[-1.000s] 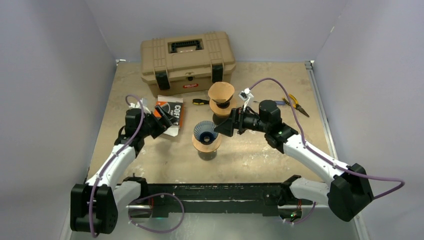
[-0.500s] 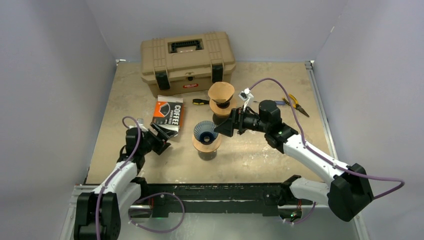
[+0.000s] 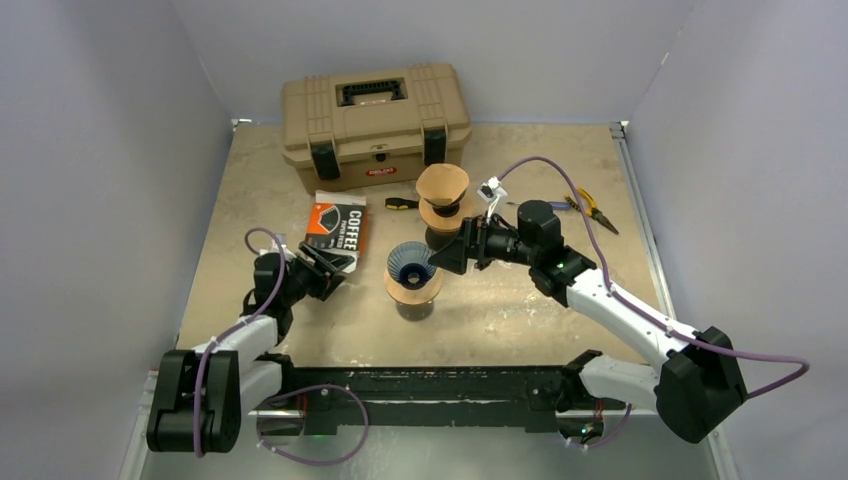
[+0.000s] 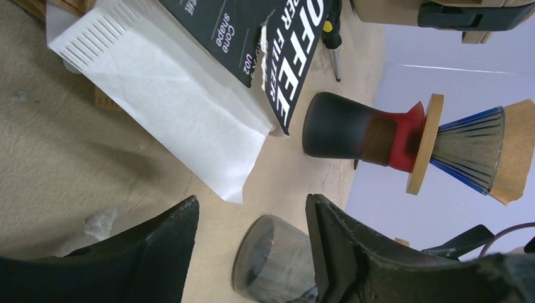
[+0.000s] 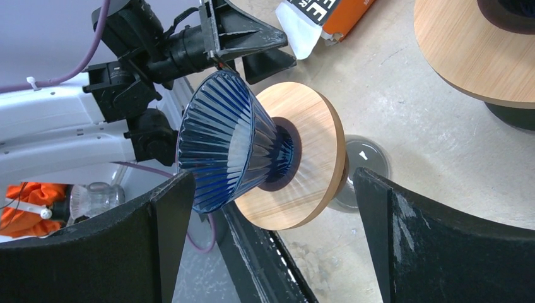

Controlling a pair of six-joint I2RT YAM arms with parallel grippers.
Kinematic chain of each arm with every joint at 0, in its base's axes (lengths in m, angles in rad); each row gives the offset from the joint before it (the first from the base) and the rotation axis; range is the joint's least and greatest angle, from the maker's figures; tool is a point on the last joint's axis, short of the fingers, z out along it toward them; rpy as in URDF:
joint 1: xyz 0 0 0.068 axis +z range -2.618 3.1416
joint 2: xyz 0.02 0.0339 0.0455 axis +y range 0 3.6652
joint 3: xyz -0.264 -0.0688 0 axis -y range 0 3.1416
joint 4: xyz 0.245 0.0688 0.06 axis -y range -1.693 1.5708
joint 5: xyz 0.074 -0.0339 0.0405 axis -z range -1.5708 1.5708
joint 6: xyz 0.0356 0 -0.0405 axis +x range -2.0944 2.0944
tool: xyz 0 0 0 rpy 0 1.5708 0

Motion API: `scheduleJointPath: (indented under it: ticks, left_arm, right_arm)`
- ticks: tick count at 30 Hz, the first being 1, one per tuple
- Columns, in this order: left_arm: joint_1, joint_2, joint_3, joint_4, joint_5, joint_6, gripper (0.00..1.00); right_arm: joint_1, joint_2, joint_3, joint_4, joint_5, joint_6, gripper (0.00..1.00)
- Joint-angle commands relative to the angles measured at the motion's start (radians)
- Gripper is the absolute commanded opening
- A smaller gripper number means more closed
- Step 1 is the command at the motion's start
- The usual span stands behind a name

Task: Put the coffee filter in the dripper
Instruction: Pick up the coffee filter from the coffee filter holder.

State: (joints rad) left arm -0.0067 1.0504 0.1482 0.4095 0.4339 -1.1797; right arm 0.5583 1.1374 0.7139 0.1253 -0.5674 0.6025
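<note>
The blue ribbed dripper (image 3: 410,262) with its wooden collar (image 5: 309,164) stands on a glass (image 5: 367,163) mid-table and holds no filter. My right gripper (image 3: 447,257) is open just to its right, and the dripper (image 5: 227,139) lies just ahead of the wide jaws without touching them. A white coffee filter (image 4: 170,107) sticks out of the torn black filter pack (image 3: 337,228). My left gripper (image 3: 325,272) sits near the pack's front corner, open and empty, with the filter ahead of its fingertips (image 4: 176,227).
A second dripper (image 3: 442,195) holding a brown filter (image 4: 514,151) stands behind the blue one. A tan toolbox (image 3: 375,120) is at the back, with a screwdriver (image 3: 402,203) in front of it. Pliers (image 3: 592,208) lie at the right. Walls close both sides.
My left arm has come down close to the filter pack, and its jaws have narrowed. The right arm has not moved.
</note>
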Motion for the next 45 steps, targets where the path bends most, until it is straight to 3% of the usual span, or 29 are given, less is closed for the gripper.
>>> scheduleJointPath:
  ticks: [1, 23, 33, 45]
  left_arm:
    - [0.007, 0.065, -0.009, 0.139, -0.004, -0.014, 0.61]
    - [0.007, 0.136, -0.044, 0.252, -0.044, -0.022, 0.24]
    - [0.007, 0.136, -0.061, 0.273, -0.027, -0.023, 0.00]
    - [0.007, 0.027, -0.061, 0.213, 0.009, -0.026, 0.00]
  right_arm:
    - [0.004, -0.027, 0.019, 0.000, 0.002, -0.016, 0.99]
    - [0.004, -0.046, 0.024, -0.030, 0.016, -0.022, 0.99]
    - [0.004, -0.045, 0.025, -0.024, 0.016, -0.022, 0.99]
    - [0.004, -0.031, 0.038, -0.026, 0.011, -0.030, 0.99]
